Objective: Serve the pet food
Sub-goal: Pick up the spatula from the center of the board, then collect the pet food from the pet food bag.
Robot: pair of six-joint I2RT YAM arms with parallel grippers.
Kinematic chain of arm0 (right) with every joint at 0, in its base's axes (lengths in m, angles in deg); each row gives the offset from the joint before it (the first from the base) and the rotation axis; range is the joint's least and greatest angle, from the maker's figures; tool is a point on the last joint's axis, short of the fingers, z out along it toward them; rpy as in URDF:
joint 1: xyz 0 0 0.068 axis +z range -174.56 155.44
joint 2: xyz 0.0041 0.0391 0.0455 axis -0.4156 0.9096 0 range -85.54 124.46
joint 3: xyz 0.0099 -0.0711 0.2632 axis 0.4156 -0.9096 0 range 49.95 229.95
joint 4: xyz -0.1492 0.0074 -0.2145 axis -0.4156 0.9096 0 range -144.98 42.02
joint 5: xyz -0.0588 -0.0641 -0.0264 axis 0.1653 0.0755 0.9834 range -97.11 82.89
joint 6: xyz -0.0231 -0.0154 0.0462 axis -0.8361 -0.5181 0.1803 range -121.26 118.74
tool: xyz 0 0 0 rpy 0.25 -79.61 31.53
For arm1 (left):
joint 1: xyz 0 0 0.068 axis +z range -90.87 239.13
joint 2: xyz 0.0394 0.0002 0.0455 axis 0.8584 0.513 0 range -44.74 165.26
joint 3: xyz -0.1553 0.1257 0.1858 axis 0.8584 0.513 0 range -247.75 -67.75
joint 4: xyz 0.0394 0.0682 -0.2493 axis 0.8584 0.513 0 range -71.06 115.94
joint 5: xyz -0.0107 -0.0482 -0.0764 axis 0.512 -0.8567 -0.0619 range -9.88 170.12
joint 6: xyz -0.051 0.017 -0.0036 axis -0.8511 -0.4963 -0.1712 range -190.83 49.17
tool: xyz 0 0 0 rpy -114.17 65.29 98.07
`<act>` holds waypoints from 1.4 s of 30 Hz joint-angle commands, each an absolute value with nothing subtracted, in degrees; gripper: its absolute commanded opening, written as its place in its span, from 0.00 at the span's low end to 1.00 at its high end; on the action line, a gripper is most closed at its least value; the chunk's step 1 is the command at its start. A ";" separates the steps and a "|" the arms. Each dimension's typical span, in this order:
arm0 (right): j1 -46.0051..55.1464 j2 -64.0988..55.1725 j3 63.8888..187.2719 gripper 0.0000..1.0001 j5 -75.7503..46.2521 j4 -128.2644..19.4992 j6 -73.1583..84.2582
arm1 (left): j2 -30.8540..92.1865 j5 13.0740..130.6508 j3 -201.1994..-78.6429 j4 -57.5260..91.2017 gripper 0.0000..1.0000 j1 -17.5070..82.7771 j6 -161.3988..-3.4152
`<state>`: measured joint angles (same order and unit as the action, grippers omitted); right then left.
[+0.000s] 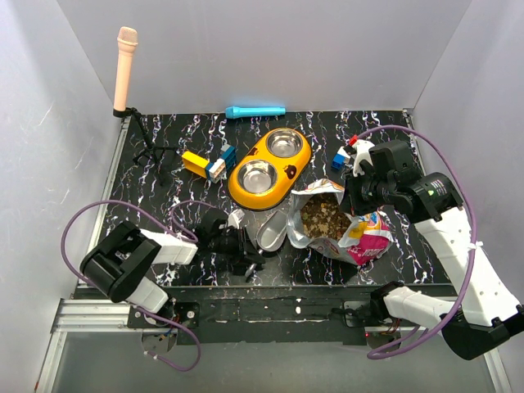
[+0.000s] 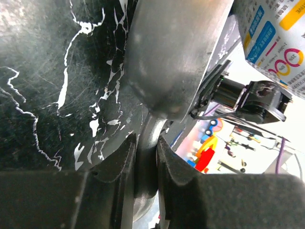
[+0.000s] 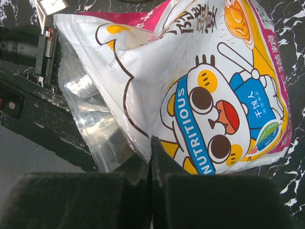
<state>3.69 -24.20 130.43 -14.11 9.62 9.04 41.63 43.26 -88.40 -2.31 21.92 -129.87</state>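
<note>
The pet food is a heap of brown kibble inside the open foil bag lying near the table's front. My right gripper is shut on the bag's rim; in the right wrist view its jaws pinch the bag edge. My left gripper is shut on the handle of a metal scoop, whose bowl lies just left of the bag mouth. In the left wrist view the fingers clamp the scoop handle. The yellow double bowl stands behind, both cups showing no kibble.
Toy blocks lie left of the bowl and another block to its right. A blue cylinder lies at the back. A microphone on a small tripod stands at the back left corner.
</note>
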 commanded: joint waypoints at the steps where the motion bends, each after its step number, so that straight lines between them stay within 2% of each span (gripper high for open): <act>1: 4.54 -25.34 136.17 0.01 -17.75 2.33 12.09 | 35.09 42.95 -93.67 15.74 0.00 22.31 -123.75; 6: 4.54 -23.32 139.23 0.01 -9.93 2.85 11.66 | 24.80 42.77 -107.97 46.39 0.00 22.40 -118.47; 9: 4.88 -20.87 143.01 0.01 -8.34 3.29 9.12 | 21.89 43.73 -121.05 62.93 0.00 22.40 -116.71; 13: 7.60 -17.61 146.88 0.01 -2.03 3.03 6.13 | 22.67 44.87 -136.27 82.44 0.00 22.40 -114.42; 16: 10.42 -15.33 149.08 0.01 2.89 2.59 5.33 | 23.55 45.67 -146.03 91.87 0.00 22.40 -114.51; 20: 12.27 -12.42 151.81 0.01 9.85 2.94 6.21 | 23.72 42.35 -154.22 93.74 0.00 22.31 -118.63; 23: 13.23 -11.98 151.81 0.01 6.36 2.24 5.07 | 25.65 38.48 -156.86 93.13 0.00 22.40 -121.71; 27: 17.35 -13.47 148.65 0.01 0.54 -1.45 1.64 | 29.69 35.91 -157.40 91.27 0.00 22.31 -124.35; 33: 23.86 -14.00 146.28 0.01 2.74 -2.50 1.11 | 34.53 36.36 -154.77 94.79 0.00 22.22 -124.62; 42: 26.15 -14.79 146.71 0.01 -0.25 -1.98 0.41 | 43.67 37.41 -157.31 95.84 0.00 19.24 -124.00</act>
